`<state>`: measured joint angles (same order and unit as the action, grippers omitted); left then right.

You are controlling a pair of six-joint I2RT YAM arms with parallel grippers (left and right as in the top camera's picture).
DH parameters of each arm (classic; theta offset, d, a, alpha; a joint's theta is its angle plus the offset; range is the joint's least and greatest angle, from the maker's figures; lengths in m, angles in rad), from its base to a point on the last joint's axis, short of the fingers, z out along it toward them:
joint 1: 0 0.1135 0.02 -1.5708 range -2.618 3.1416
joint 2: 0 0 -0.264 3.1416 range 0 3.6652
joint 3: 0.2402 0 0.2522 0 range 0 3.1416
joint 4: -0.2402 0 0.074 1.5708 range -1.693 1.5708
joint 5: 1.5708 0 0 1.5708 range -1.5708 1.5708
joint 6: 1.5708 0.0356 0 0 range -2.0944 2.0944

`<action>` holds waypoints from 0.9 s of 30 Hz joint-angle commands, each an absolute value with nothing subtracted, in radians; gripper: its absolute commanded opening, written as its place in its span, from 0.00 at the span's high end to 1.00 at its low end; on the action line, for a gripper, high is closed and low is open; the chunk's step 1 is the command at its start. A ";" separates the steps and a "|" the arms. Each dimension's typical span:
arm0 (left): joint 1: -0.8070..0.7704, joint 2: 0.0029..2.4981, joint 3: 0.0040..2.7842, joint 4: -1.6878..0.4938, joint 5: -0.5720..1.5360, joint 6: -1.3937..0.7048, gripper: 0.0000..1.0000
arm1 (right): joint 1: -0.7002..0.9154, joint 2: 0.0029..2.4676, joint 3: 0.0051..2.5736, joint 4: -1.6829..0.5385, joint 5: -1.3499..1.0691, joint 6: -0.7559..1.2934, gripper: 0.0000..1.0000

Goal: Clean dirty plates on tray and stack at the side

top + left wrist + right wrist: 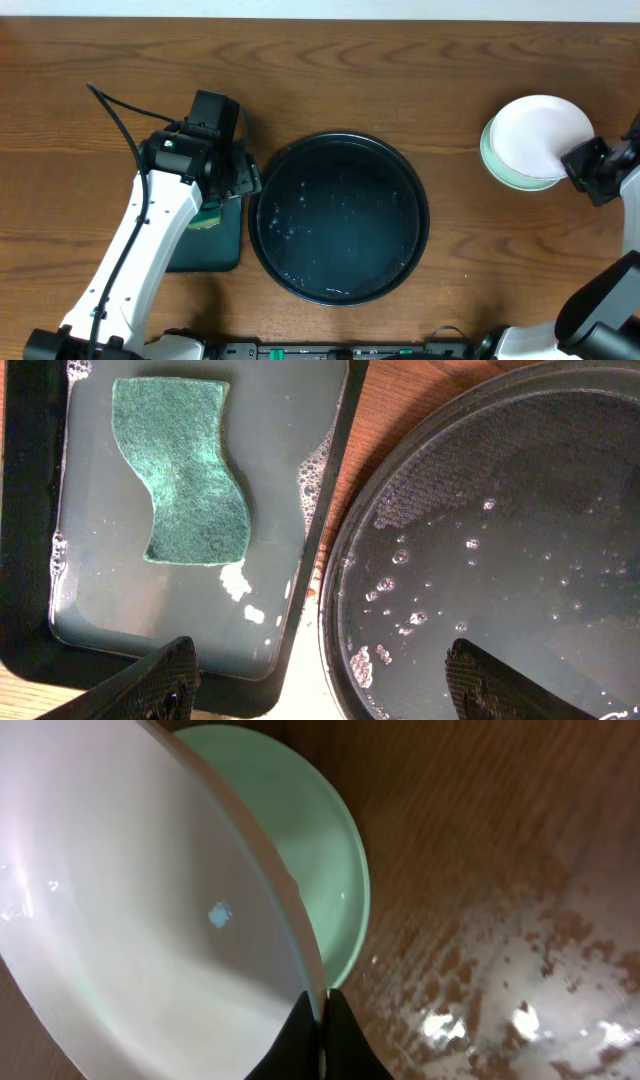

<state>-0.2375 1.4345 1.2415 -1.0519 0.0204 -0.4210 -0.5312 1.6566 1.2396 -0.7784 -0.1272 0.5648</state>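
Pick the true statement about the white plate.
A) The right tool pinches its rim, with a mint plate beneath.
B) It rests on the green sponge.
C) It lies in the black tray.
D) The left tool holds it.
A: the right tool is shut on the rim of the white plate, which overlaps the mint plate; the black tray holds no plate.
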 commanded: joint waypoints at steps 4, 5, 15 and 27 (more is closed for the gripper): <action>-0.240 1.437 1.246 -1.058 0.015 -0.412 0.20 | -0.536 1.747 1.243 -0.768 -0.144 0.605 0.99; -0.240 1.437 1.246 -1.058 0.015 -0.411 0.20 | -0.536 1.758 1.243 -0.765 -0.144 0.605 0.99; -0.240 1.437 1.246 -1.065 0.015 -0.412 0.20 | -0.536 1.792 1.243 -0.707 -0.144 0.605 0.80; -0.240 1.436 1.247 -1.061 0.015 -0.411 0.20 | -0.511 1.711 1.245 -0.711 -0.290 0.401 0.28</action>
